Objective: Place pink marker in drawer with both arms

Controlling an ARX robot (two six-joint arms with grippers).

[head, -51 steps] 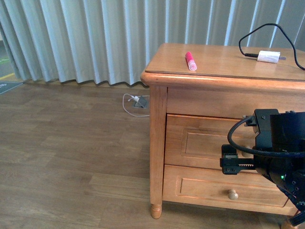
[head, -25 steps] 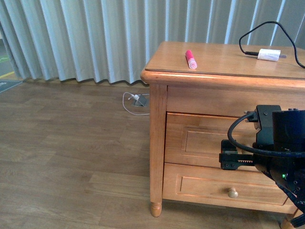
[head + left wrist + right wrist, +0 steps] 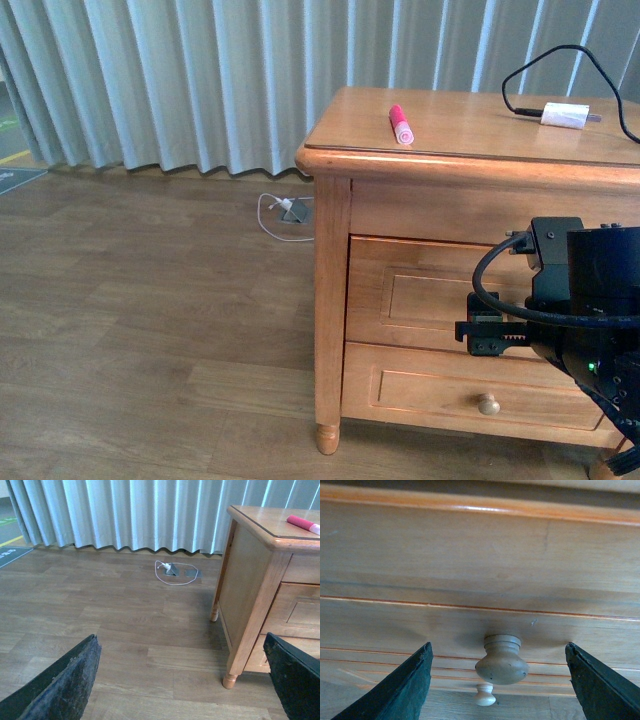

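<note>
Front view first: the pink marker is lying flat on the top surface of the cabinet, toward its left side, with the paler cap end pointing at the near edge. Way over at the far right of that same surface sits a white charger plug with its black cable looping up behind it, well apart from the marker. Nothing is touching the marker.

The right arm sits low in front of the cabinet's right half and covers part of the upper drawer, which is shut. The lower knob pokes out just below the arm.

The right wrist view is the interesting one. The right pincer is spread wide, and the upper drawer's round knob sits in the gap between its two black fingers. There's plain wood showing on both sides of the knob, so neither finger touches it and the pincer isn't pinching anything.

In the left wrist view the left pincer is spread wide too, with nothing between its fingers, just bare wooden floor beyond them. It's off to the left of the cabinet and looks at the cabinet's left side, with the marker visible up top.

A pale curtain runs along the far wall, and a floor socket with a white cord sits at the foot of it.
</note>
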